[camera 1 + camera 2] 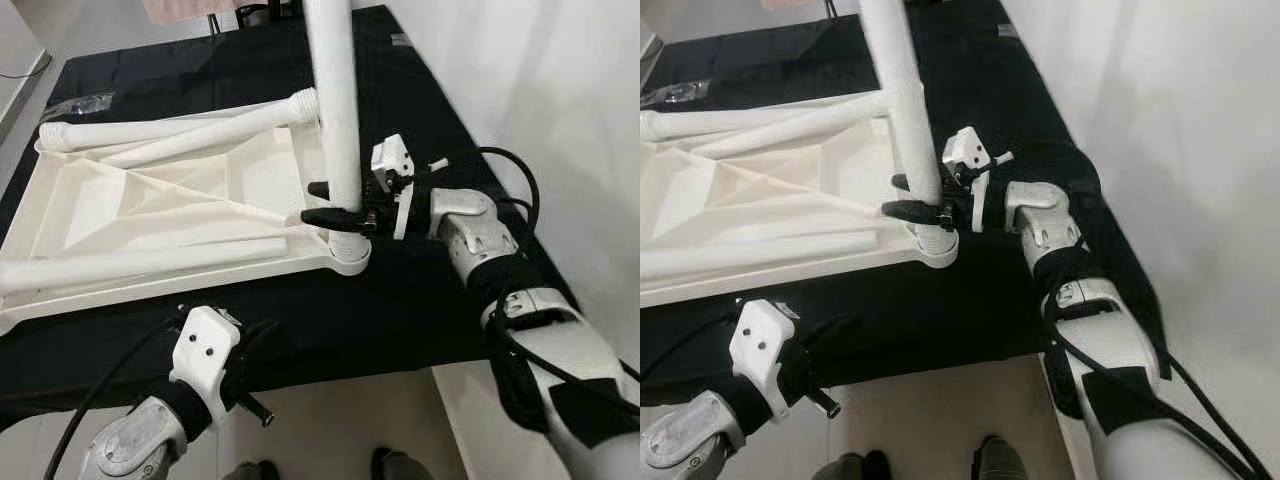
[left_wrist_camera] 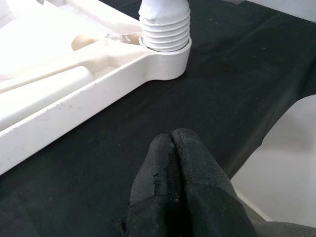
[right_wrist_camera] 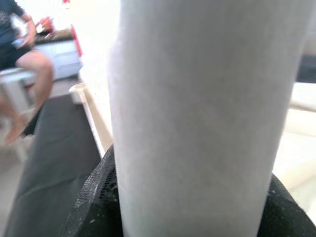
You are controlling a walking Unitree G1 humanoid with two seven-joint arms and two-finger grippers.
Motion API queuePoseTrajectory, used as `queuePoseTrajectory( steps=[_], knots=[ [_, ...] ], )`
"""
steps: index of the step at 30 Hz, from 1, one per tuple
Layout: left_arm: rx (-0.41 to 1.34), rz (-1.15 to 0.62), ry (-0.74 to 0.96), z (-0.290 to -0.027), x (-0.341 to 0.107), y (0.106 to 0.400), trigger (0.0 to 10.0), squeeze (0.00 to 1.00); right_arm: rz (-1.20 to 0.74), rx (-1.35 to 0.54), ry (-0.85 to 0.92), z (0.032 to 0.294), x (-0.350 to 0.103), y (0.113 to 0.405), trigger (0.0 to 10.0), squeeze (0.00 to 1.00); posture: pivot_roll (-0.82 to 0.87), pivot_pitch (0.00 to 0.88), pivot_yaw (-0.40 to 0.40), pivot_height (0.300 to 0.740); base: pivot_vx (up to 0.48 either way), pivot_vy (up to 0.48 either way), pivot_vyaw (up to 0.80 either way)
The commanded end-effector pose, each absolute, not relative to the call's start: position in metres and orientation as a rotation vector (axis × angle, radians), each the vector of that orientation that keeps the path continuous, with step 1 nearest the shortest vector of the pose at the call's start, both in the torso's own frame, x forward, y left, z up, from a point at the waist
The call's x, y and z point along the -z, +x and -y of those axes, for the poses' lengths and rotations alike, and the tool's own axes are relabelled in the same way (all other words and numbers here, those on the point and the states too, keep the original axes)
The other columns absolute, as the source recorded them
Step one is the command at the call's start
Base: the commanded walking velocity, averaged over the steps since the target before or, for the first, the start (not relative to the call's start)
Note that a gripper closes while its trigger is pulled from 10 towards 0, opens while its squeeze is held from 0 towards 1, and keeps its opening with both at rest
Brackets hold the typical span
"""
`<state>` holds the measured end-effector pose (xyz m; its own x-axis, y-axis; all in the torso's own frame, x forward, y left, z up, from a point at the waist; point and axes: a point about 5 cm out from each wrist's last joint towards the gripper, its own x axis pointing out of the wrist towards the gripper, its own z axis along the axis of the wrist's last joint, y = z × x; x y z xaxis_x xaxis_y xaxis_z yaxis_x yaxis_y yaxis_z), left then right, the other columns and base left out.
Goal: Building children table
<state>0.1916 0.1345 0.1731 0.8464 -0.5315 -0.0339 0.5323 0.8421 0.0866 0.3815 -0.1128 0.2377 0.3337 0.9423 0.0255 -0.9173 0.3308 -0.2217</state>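
A white plastic children's tabletop (image 1: 150, 195) lies upside down on a black-covered table (image 1: 420, 300). One white table leg (image 1: 335, 110) stands upright in the near right corner socket (image 1: 350, 255), its threaded end (image 2: 164, 25) seated there. My right gripper (image 1: 325, 202) is shut on that leg low down, a black finger on each side. Three more white legs lie on the tabletop: two (image 1: 180, 130) at the far edge and one (image 1: 140, 262) along the near edge. My left gripper (image 2: 172, 148) is shut with nothing in it, held over the black cloth near the table's front edge.
A white wall (image 1: 560, 100) runs close along the table's right side. The table's front edge (image 1: 330, 375) is just ahead of me, with pale floor below. A person (image 3: 19, 54) sits far off in the right wrist view.
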Motion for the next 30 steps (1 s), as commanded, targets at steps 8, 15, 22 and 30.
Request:
queuePoseTrajectory(
  steps=[8,15,22,30],
  knots=[
    [0.548,-0.048,0.083,-0.138,-0.166,0.192,10.0,0.0,0.268,-1.024,-0.159,0.113,-0.22,0.372,10.0,0.0,-0.03,0.27,0.049,0.74,0.0,0.0,0.0],
    [0.553,-0.051,0.082,-0.139,-0.166,0.194,10.0,0.0,0.223,-1.084,-0.275,0.116,-0.206,0.361,10.0,0.0,-0.03,0.27,0.055,0.74,0.0,0.0,0.0],
    [0.553,-0.05,0.084,-0.139,-0.166,0.194,10.0,0.0,0.136,-1.225,-0.373,0.123,-0.202,0.351,10.0,0.0,-0.03,0.268,0.053,0.74,0.0,0.0,0.0],
    [0.554,-0.052,0.081,-0.139,-0.166,0.194,10.0,0.0,0.048,-1.341,-0.388,0.129,-0.208,0.351,10.0,0.0,-0.03,0.265,0.057,0.74,0.0,0.0,0.0]
  ],
)
